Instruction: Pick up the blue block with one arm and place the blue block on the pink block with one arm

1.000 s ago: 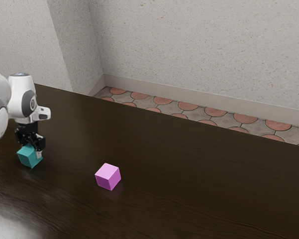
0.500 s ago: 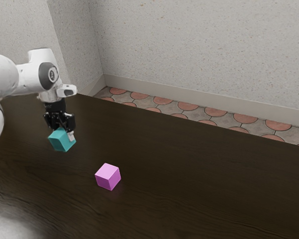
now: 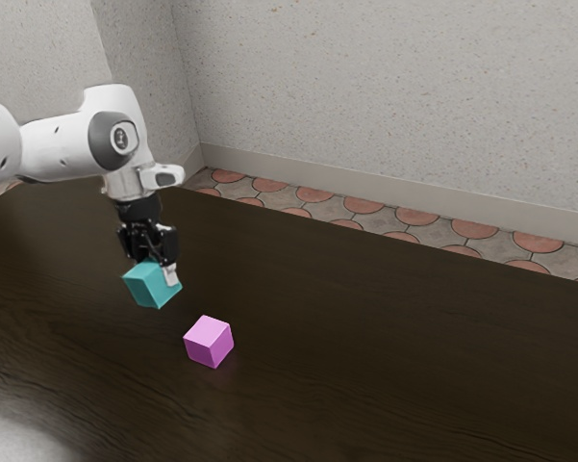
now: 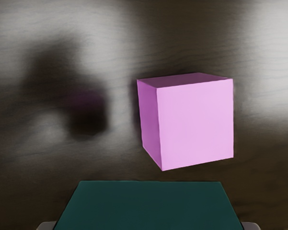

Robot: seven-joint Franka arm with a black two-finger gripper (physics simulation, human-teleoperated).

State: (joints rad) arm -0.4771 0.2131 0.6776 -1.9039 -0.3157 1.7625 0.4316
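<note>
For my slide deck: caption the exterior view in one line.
Fingers hold the blue block in the air, to the exterior view's left of the pink block on the dark table.

**Surfaces and finishes**

A dark wood grain is shown on the table (image 3: 385, 375), polished to a gloss that carries soft reflections. The blue block (image 3: 150, 285) and the pink block (image 3: 209, 341) are rendered smooth and matt, like plain plastic. The arm (image 3: 58, 149) is cased in smooth white shell with a slight sheen, and the gripper (image 3: 156, 268) is finished in matt black. Rough speckled plaster is seen on the wall (image 3: 385, 87), and terracotta-coloured tiles on the floor (image 3: 414, 217).
</note>
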